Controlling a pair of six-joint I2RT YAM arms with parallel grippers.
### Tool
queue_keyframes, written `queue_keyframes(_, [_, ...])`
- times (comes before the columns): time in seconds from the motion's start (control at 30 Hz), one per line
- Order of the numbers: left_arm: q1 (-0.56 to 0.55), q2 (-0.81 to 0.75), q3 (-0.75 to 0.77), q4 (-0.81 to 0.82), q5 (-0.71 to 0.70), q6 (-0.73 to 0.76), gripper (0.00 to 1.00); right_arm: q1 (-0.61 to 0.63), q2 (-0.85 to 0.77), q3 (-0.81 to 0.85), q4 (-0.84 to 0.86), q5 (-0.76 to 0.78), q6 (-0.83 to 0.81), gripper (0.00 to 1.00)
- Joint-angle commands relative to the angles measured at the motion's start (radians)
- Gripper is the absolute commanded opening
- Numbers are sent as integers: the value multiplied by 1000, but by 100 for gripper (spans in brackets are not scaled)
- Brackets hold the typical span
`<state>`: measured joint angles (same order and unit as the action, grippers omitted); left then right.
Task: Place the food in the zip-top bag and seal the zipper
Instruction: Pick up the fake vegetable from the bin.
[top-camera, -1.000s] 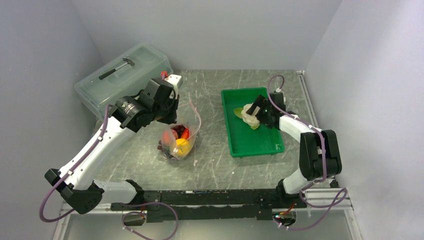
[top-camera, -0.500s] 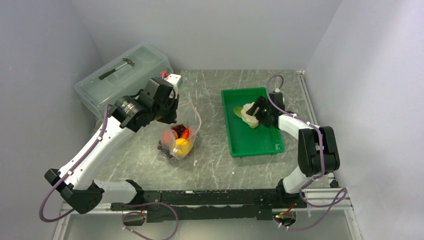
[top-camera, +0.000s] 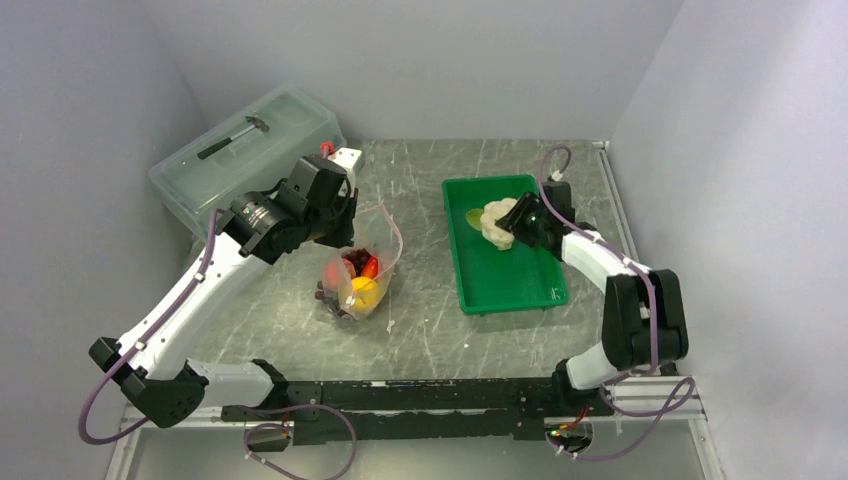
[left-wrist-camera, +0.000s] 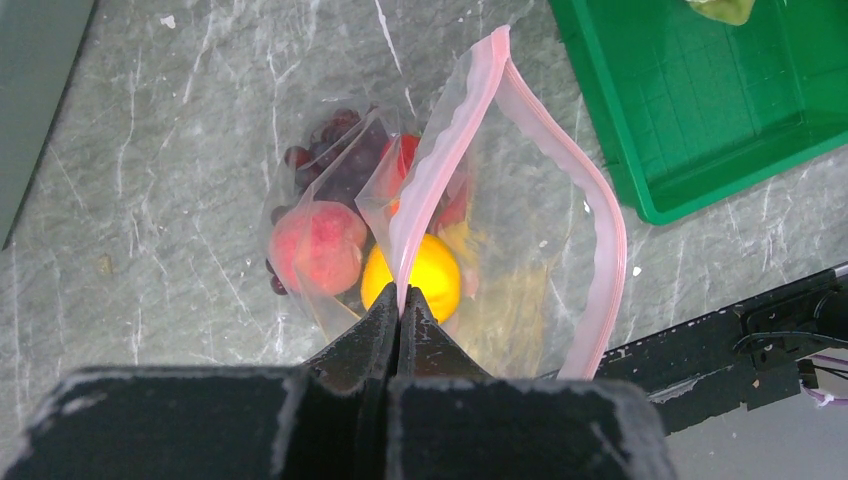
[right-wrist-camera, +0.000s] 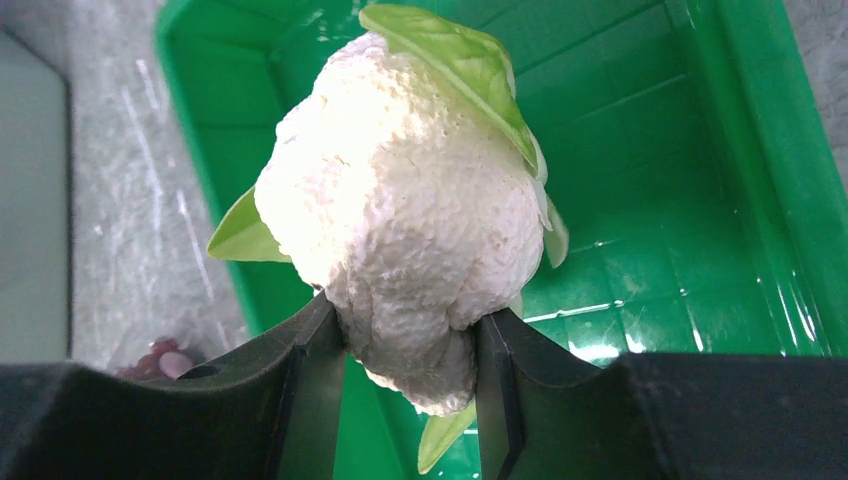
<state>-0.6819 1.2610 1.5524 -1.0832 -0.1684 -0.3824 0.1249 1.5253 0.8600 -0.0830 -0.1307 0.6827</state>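
- Top external: the right hand (top-camera: 512, 222) now holds the cauliflower (top-camera: 494, 219) clear of the floor of the green tray (top-camera: 510, 280), over the tray's far-left part. A second ago it sat lower, mid-tray, with the hand closing on it.
- Right wrist view: both fingers (right-wrist-camera: 310, 370) are clamped on the cauliflower's lower sides, and a leaf pokes out below. The tray floor shows underneath with a gap, so the pick looks solid.
- The left hand (left-wrist-camera: 400, 300) hasn't moved. It is pinched tight on one lip of the zipper (left-wrist-camera: 455, 140), holding the mouth of the zip-top bag (top-camera: 362, 275) open.
- The bag sits on the counter (top-camera: 440, 330), left of the tray and well apart from it.
- Already in the bag: orange (left-wrist-camera: 425, 275), peach (left-wrist-camera: 318, 245), grape bunch (left-wrist-camera: 335, 150) and a red piece (left-wrist-camera: 405, 155), probably the pepper. I can't pick out the plum.
- Nothing else shows in the tray, so I read the cauliflower as the last item, with only sealing left after it.
- Next is a carry left from the tray to the bag mouth, then a drop.
- Risk: only one lip is held and the opening looks snug for the cauliflower. It could catch the free lip or push the bag over.
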Motion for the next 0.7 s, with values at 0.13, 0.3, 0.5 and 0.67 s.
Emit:
queue_keyframes(0.13, [0,-21,12,8,24,-7,0,20,-213,11,-69,16,-49,30])
queue_keyframes(0.3, [-1,-25,10,14,32,-12,0,29,-327,27,-128,-3,-67,30])
queue_keyframes(0.5, [0,-20,14,9,22,-13,0,63,-420,108,-224,-37,-108,31])
queue_keyframes(0.67, [0,-12,9,17,28,-21,0,136,-470,192,-307,-38,-139,32])
